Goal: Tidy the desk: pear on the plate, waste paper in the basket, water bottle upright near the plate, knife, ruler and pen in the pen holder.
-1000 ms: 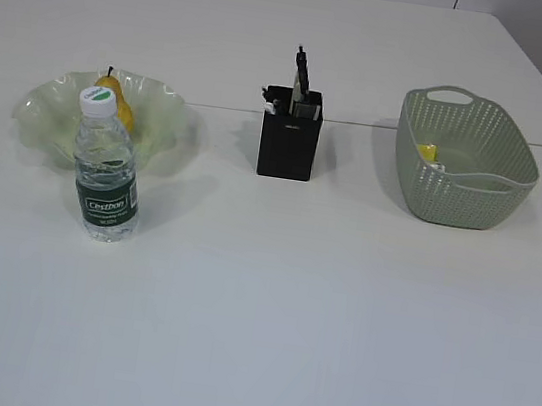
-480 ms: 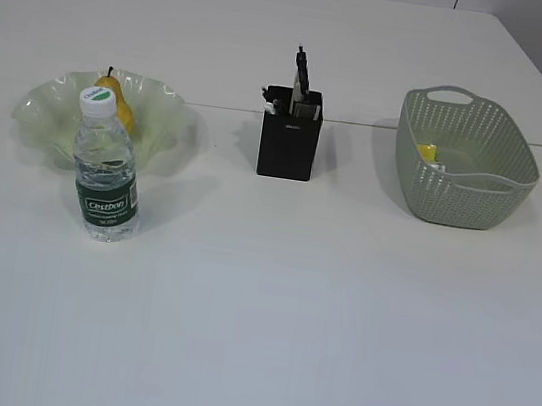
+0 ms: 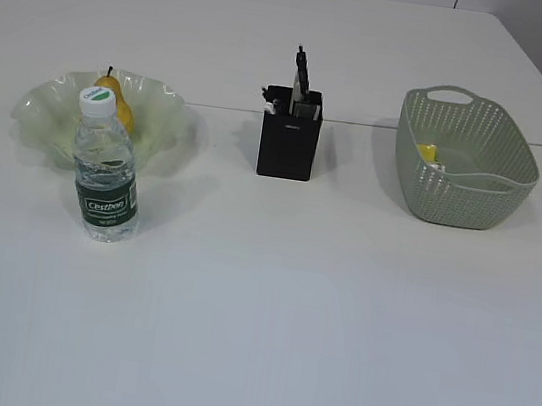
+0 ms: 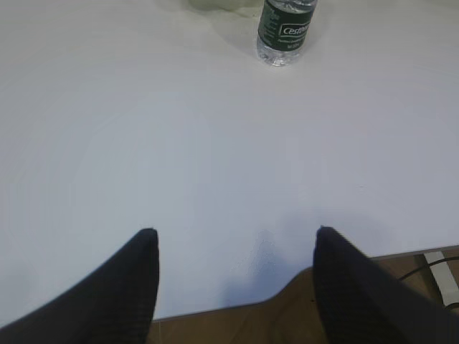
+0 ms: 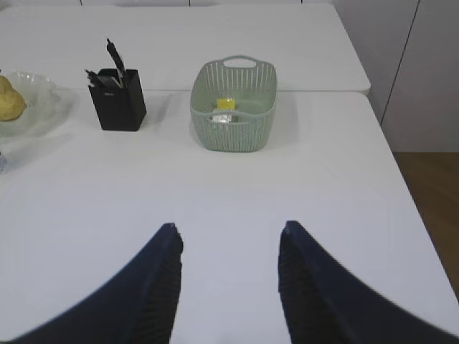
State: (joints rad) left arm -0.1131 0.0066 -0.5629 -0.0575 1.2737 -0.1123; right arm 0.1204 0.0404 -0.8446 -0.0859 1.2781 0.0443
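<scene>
Both claws, left claw [image 4: 237,240] & right claw [image 5: 229,233], spread apart w/ nothing held; water bottle [image 3: 107,167] upright.

desk [image 3: 285,316]: smooth white | plate [image 3: 166,123]: translucent glass | basket [image 3: 474,196]: woven-look plastic

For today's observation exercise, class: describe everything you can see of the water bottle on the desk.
The water bottle is clear plastic with a white cap printed with a green mark and a dark green "Cestbon" label around its lower half. It looks largely full of water. It stands upright on the white desk, directly in front of the ruffled pale green plate, partly hiding the pear from the exterior view. Whether it touches the plate's rim cannot be told. No tool touches it.
</scene>
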